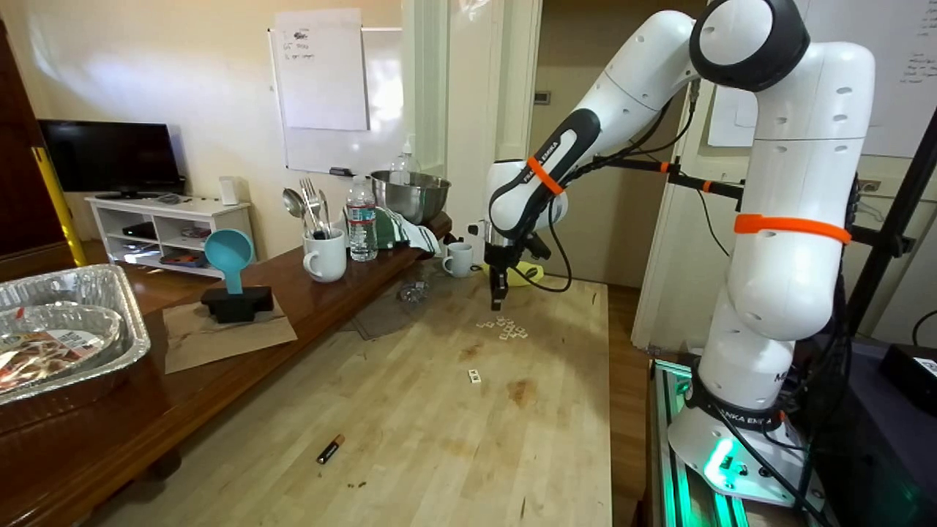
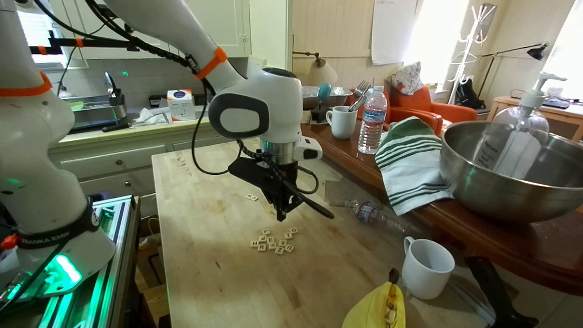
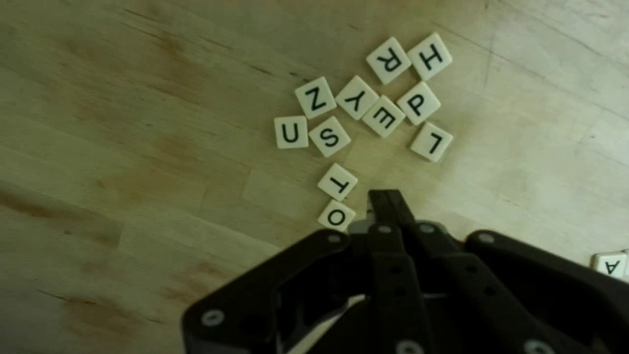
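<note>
My gripper is shut, with its two black fingertips together and nothing visible between them. It points down above the wooden table, as seen in both exterior views. Several white letter tiles lie loosely grouped on the table near it. The O tile and T tile are nearest the fingertips in the wrist view. The S tile, L tile and H tile lie farther off. An A tile sits apart at the right edge, beside another partly cut-off tile. This pair also shows in both exterior views.
A battery lies on the table. A white mug, yellow pouch, black-handled item and fallen plastic bottle are also there. The raised wooden counter holds a cutlery mug, water bottle, towel and metal bowl.
</note>
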`<state>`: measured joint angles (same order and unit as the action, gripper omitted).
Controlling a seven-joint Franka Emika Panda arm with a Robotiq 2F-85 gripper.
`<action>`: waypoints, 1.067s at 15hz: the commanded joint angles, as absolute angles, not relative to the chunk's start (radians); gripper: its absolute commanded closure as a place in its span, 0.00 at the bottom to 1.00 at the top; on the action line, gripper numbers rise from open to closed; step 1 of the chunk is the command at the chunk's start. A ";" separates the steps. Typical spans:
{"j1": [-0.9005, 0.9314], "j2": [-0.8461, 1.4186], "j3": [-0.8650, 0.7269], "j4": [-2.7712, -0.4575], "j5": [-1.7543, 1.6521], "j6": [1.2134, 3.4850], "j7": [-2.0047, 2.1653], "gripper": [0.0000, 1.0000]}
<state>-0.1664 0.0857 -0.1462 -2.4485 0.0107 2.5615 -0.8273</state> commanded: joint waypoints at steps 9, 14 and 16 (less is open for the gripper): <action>-0.184 0.121 -0.138 -2.425 -0.055 2.573 -0.914 1.00; -0.198 0.148 -0.128 -2.411 0.009 2.569 -1.067 1.00; -0.208 0.162 -0.122 -2.406 0.039 2.582 -1.138 1.00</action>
